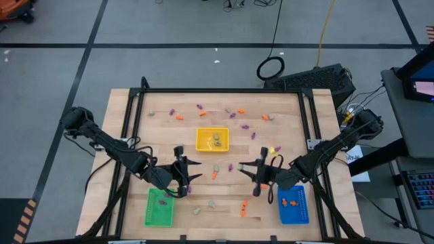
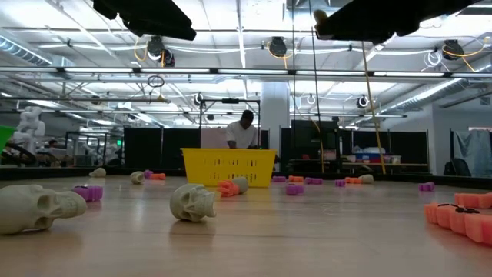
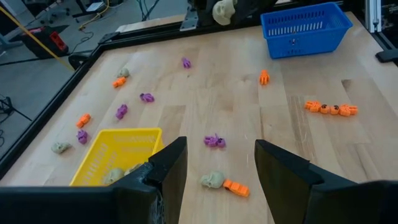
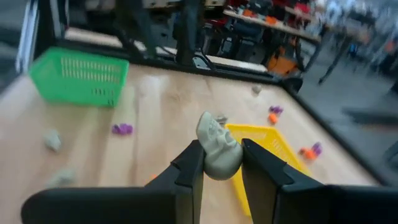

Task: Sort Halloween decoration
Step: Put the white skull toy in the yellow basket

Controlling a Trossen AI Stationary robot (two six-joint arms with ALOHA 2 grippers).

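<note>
Small orange, purple and pale Halloween decorations lie scattered on the wooden table (image 1: 224, 190). My right gripper (image 4: 219, 163) hovers above the table's middle right (image 1: 245, 168), shut on a pale skull (image 4: 217, 149). My left gripper (image 3: 217, 163) hangs open above the middle left (image 1: 194, 171) with nothing between its fingers. On the table below it lie a pale skull (image 3: 213, 180), an orange piece (image 3: 236, 187) and a purple piece (image 3: 214, 141). The yellow tray (image 1: 201, 141) holds pale pieces, the green tray (image 1: 152, 211) purple ones, and the blue tray (image 1: 293, 211) orange ones. My right gripper pinches the pale skull by its two sides (image 4: 208, 163) between its two fingers. The skull's upper part (image 4: 211, 127) sticks out past the fingertips. The fingers come nearly level from the table's right side. The skull is lifted clear of the table.
A dark frame (image 1: 217, 90) runs round the table. The yellow tray stands at the middle, the green tray near the front left and the blue tray near the front right. An orange pumpkin chain (image 3: 331, 108) lies near the blue tray. A person (image 2: 244, 132) stands in the room beyond.
</note>
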